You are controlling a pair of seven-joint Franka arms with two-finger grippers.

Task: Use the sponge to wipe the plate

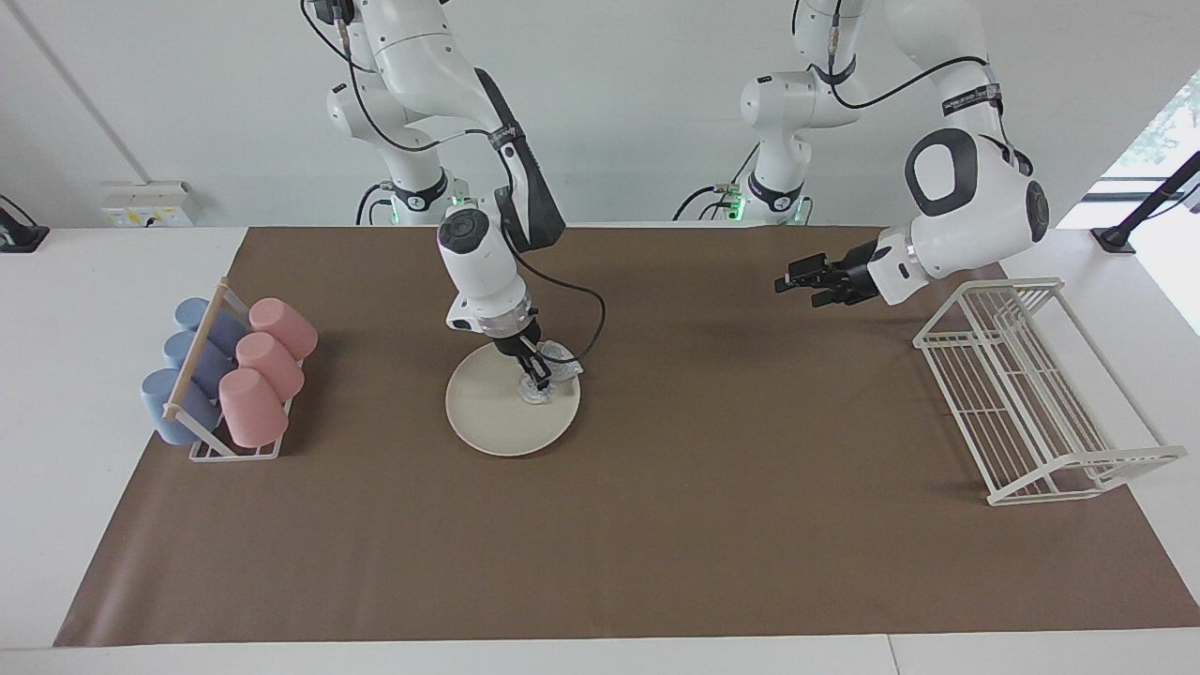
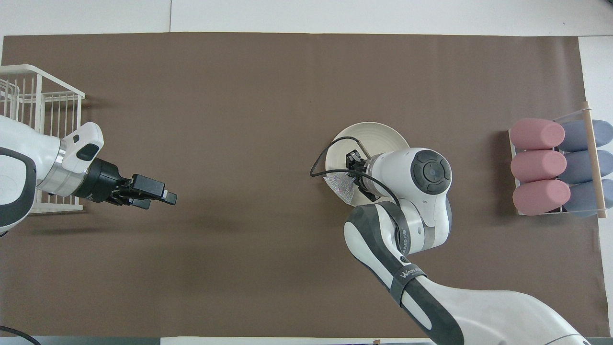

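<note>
Right gripper (image 1: pixel 537 373) jaws clamp the crinkly, silvery sponge (image 1: pixel 561 360), pressing it onto the cream plate (image 1: pixel 497 417) beneath them. Left gripper (image 1: pixel 799 280) waits, jaws apart, over the brown mat (image 1: pixel 656 525).

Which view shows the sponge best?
The facing view: the sponge lies on the plate under the right gripper. In the overhead view the right arm covers most of it; only one corner shows.

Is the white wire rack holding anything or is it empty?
Empty. The white wire rack at the left arm's end of the table shows only bare bars, with the brown mat visible through them; no dish stands in it.
</note>
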